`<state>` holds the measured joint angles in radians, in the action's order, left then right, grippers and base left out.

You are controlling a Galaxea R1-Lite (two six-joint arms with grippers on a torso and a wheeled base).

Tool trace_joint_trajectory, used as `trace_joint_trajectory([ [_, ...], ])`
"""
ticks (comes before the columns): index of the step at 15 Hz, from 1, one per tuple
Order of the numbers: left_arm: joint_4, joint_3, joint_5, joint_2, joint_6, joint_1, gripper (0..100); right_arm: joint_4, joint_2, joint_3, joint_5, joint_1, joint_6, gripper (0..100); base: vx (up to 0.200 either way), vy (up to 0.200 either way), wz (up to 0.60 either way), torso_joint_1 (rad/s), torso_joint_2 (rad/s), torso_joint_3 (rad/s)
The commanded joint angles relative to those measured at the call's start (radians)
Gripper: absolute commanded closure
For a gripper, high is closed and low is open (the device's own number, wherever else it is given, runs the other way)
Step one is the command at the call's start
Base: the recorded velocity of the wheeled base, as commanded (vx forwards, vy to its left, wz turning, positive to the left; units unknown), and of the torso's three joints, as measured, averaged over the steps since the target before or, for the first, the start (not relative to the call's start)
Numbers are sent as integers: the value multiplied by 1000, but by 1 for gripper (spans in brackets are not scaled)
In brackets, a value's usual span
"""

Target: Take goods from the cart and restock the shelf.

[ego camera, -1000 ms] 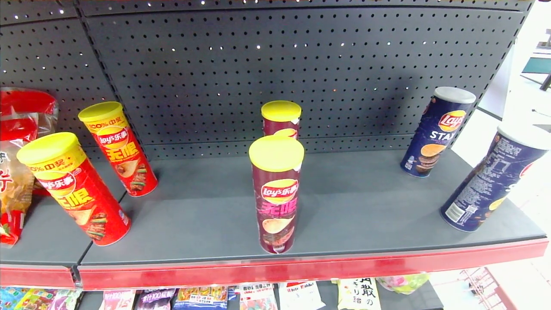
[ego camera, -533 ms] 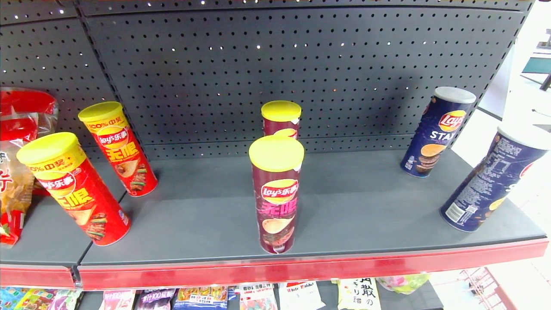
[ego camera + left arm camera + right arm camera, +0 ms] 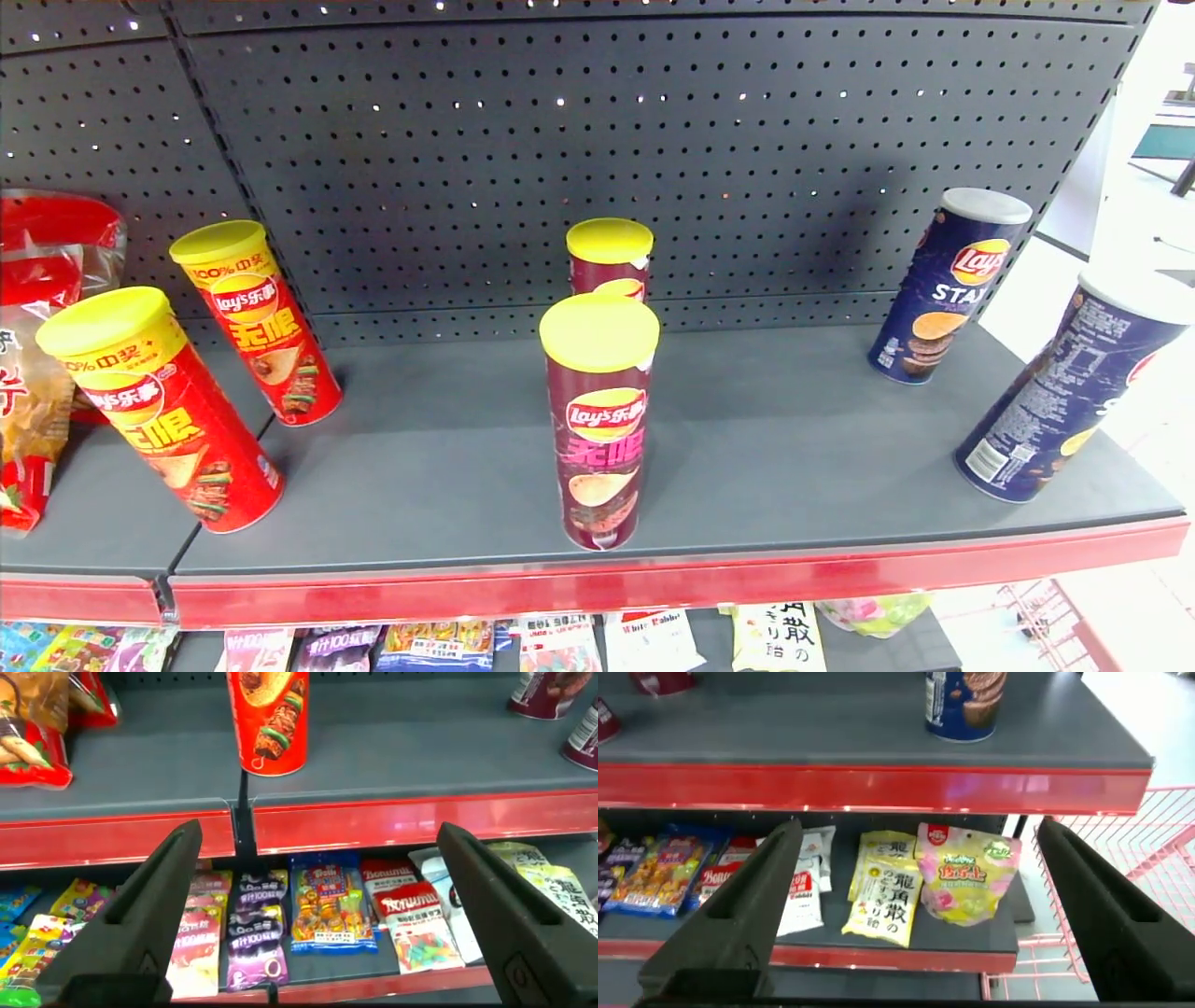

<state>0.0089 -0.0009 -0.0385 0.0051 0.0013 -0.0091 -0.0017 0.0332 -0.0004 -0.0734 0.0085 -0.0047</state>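
Nothing has shifted since a second ago: the shelf (image 3: 766,448) carries six chip cans (image 3: 597,420) in three pairs with wide gaps between, so restocking looks barely begun. Out in front of it, the left gripper (image 3: 318,831) and right gripper (image 3: 920,826) both hang spread wide and empty. A corner of the pink cart (image 3: 1125,887) peeks past the shelf's right end, its goods hidden.

Down the left edge of my head view I see red snack bags (image 3: 42,261) against the perforated back panel (image 3: 653,159). Along the bottom edge lies a row of small candy packets (image 3: 434,646), with a white packet with black characters (image 3: 777,637) right of centre.
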Motion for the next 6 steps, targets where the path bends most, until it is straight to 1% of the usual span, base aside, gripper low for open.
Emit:
trace_joint_trajectory([
  [1, 0, 1, 0, -1, 0, 0, 0, 0, -32, 0, 0, -5, 0, 0, 0, 0, 0, 0, 0, 0],
  [6, 0, 1, 2, -1, 0, 0, 0, -1, -32, 0, 9, -5, -5, 0, 0, 0, 0, 0, 0, 0],
])
